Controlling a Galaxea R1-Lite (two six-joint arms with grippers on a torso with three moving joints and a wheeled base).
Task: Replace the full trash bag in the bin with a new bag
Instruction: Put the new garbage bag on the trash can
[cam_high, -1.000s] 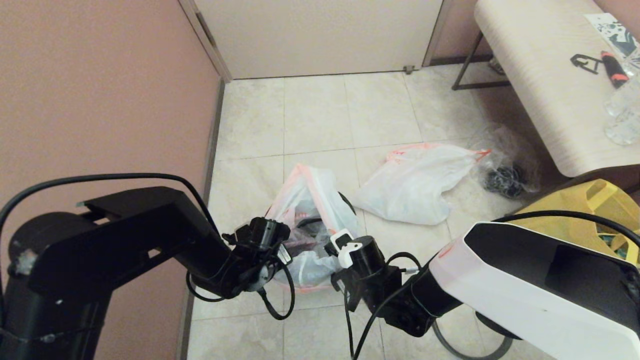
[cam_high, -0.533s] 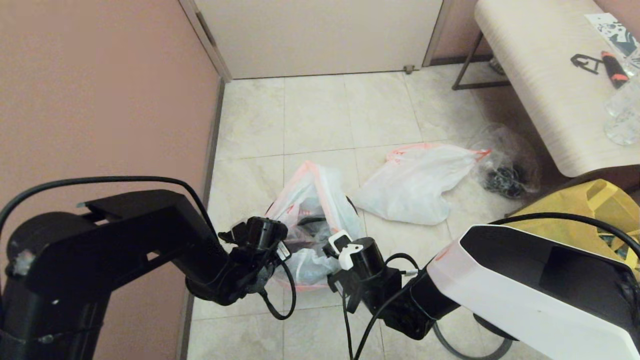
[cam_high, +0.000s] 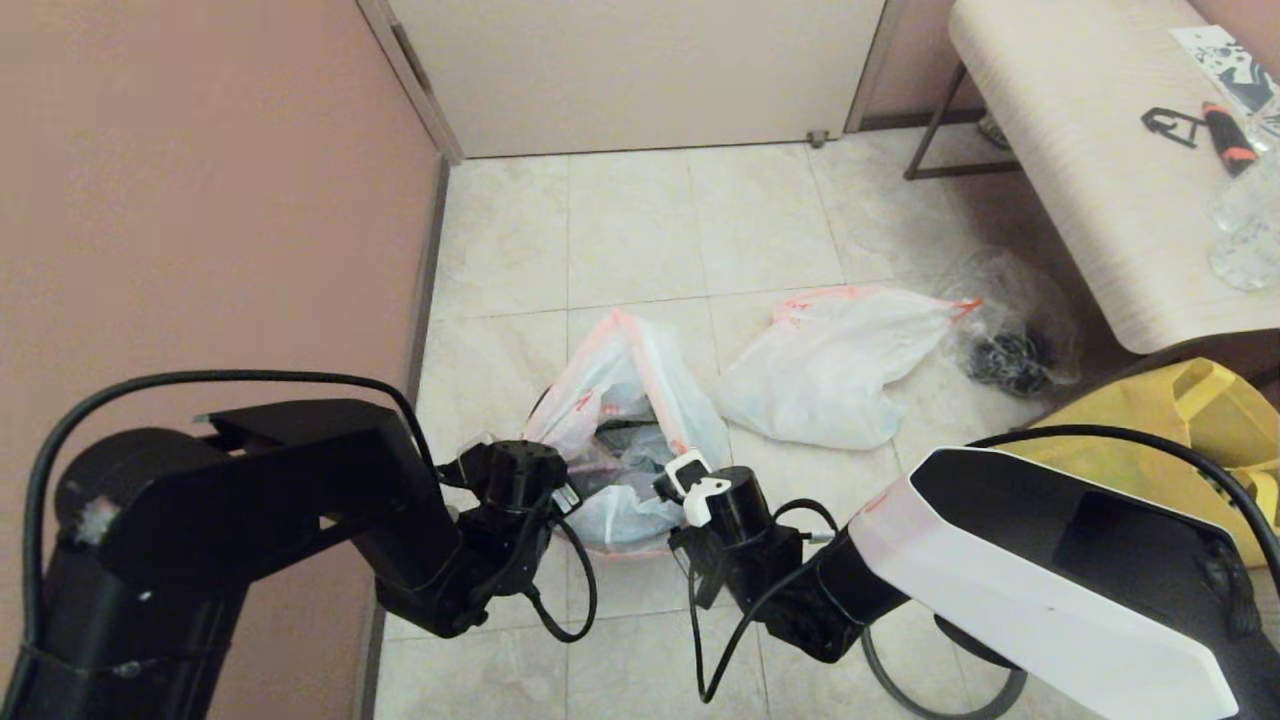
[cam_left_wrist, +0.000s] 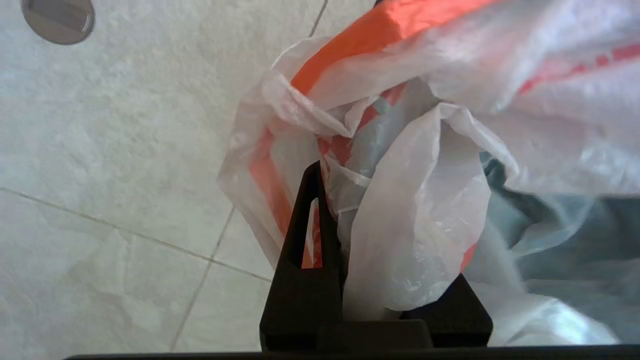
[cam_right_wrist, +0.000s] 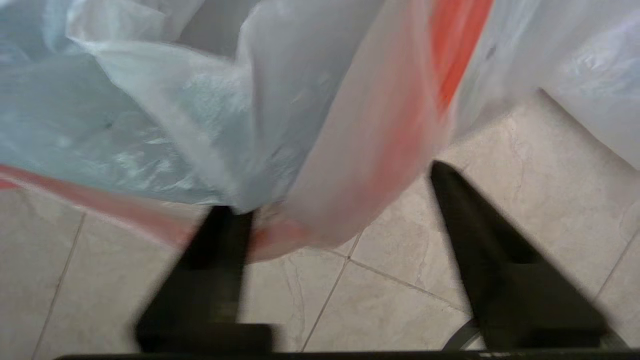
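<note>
Bag fitting over small round black plastic bin (cam_high: 690, 400).
Left gripper (cam_left_wrist: 345, 280) pinches thin white orange-rimmed new bag (cam_high: 625, 400); right gripper (cam_right_wrist: 340, 225) gapes around rim. Next: close, stretch.

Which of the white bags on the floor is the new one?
From the closed door, come down the tiled floor to the two grippers. The new bag stands open between them; unlike the full trash bag slumped flat nearby, it is being pulled open.

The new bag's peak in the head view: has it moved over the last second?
Yes. The new bag's peak rose toward the floor-tile seam behind it, while the left gripper pinches its rim.
</note>
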